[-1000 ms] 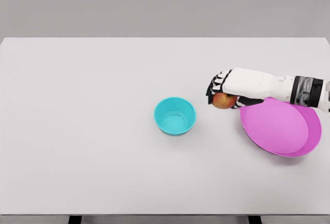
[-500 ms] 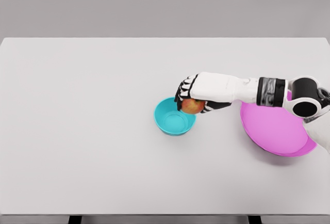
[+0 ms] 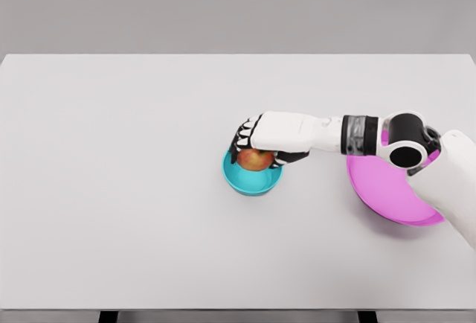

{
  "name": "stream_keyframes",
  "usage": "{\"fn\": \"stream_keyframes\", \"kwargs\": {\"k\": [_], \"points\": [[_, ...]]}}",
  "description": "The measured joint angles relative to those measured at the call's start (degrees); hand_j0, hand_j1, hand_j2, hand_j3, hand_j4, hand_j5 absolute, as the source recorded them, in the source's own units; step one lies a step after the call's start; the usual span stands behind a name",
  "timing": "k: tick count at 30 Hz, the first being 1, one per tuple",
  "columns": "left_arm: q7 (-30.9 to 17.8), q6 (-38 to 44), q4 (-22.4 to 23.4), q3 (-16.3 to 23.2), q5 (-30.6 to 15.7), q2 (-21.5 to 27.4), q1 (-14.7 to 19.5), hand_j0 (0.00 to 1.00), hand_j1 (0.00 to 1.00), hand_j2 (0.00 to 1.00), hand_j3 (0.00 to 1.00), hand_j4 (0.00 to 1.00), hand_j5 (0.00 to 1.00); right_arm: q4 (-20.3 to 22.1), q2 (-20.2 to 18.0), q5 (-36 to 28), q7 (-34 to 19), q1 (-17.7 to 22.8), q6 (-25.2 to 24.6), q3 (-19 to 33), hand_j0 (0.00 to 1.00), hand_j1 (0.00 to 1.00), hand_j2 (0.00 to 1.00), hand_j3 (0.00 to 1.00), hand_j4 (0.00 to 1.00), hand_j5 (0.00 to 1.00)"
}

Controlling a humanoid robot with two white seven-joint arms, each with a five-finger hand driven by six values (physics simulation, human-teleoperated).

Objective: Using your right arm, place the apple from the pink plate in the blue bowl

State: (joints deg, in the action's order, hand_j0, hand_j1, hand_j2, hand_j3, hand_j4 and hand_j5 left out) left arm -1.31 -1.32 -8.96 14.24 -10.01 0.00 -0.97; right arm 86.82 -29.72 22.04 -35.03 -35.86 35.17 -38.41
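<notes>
Fingers (image 3: 244, 138) of the right hand clasp the apple (image 3: 255, 160) over the blue bowl (image 3: 251, 178).

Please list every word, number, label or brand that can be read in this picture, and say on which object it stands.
None. No text can be read on the apple, the blue bowl, the pink plate, the right hand or the table.

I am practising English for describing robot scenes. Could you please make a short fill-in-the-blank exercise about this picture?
1. The right hand holds the apple directly above the ____ bowl.
2. The plate at the right side of the table is ____ in colour.
3. The arm holding the apple enters the picture from the ____ side.

Missing words: blue; pink; right
</notes>
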Motion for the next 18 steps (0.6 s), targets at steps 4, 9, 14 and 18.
{"fn": "stream_keyframes", "kwargs": {"k": [4,9,14,18], "points": [[0.0,0.0,0.0,0.0,0.0,0.0,0.0,1.00,1.00,1.00,1.00,1.00,1.00,-0.1,0.1,0.0,0.0,0.0,0.0,-0.1,1.00,1.00,1.00,1.00,1.00,1.00],[0.0,0.0,0.0,0.0,0.0,0.0,0.0,1.00,1.00,1.00,1.00,1.00,1.00,0.0,0.1,0.1,0.0,-0.1,0.0,-0.1,1.00,1.00,1.00,1.00,1.00,1.00],[0.0,0.0,0.0,0.0,0.0,0.0,0.0,1.00,1.00,1.00,1.00,1.00,1.00,2.5,-2.5,-0.4,0.0,-2.8,0.0,2.5,1.00,1.00,1.00,1.00,1.00,1.00],[0.0,0.0,0.0,0.0,0.0,0.0,0.0,1.00,1.00,1.00,1.00,1.00,1.00,4.0,-9.0,-1.3,0.0,-1.8,0.0,9.2,1.00,1.00,1.00,1.00,1.00,1.00]]}}
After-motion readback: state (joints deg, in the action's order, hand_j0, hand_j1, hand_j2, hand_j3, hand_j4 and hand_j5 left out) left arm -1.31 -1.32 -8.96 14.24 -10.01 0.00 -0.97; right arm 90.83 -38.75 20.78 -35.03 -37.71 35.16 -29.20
